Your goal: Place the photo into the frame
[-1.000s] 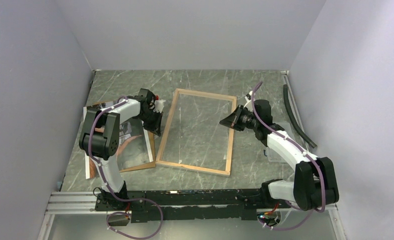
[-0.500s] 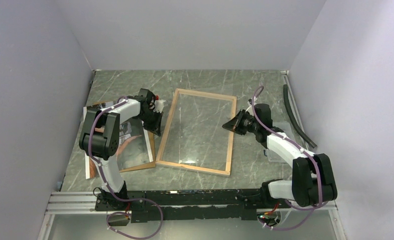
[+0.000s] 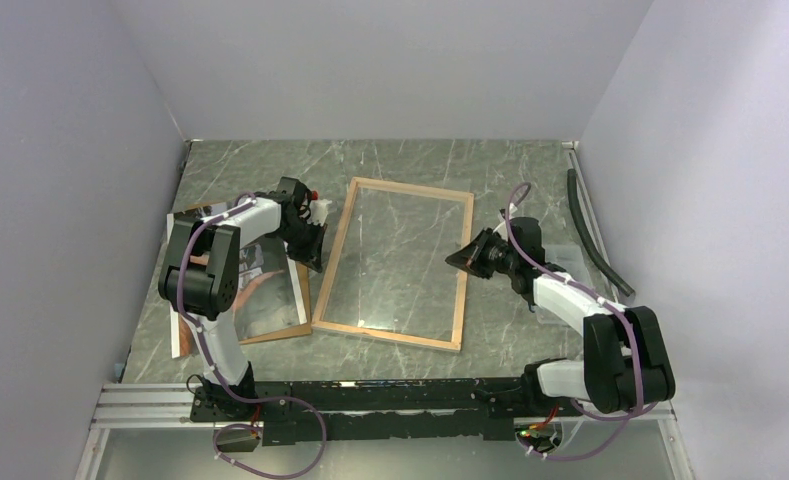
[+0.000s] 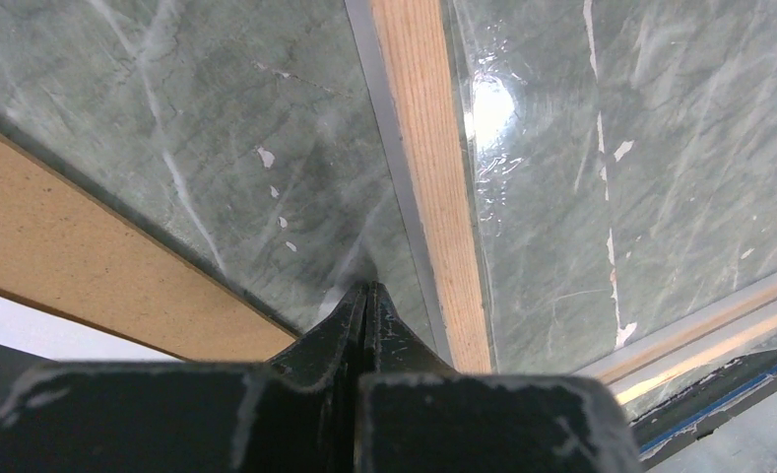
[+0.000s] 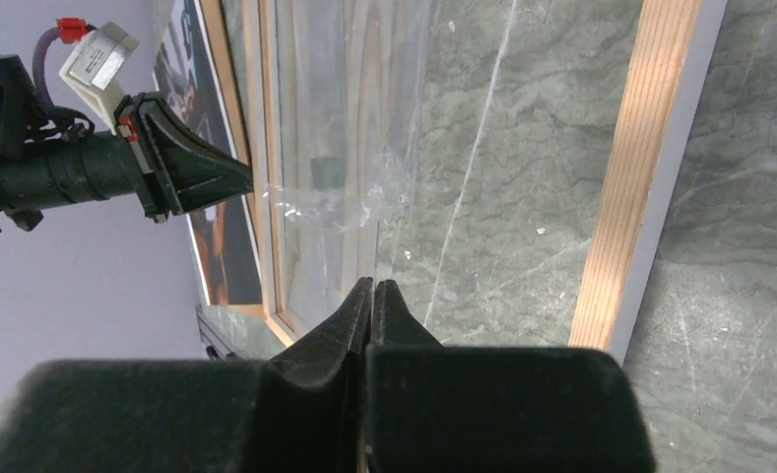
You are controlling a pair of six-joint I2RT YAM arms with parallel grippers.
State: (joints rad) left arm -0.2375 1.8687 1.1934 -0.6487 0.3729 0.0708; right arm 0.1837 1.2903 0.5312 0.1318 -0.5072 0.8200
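Arms bent inward; L gripper [image 3: 315,263] empty, R gripper [image 3: 451,258] pinches clear sheet [image 5: 384,118] over frame [image 3: 410,188].

The green marble table [image 3: 400,160] is carrying the frame [image 3: 390,336], wood side up, beside a brown backing board [image 3: 280,333].

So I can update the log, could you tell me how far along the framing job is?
Done: the frame lies wood side up on the table. In hand: the left gripper is empty and the right gripper is shut on one edge of the clear sheet, over the frame's opening. Left: the photo lies outside the frame on the brown board, not yet put in.
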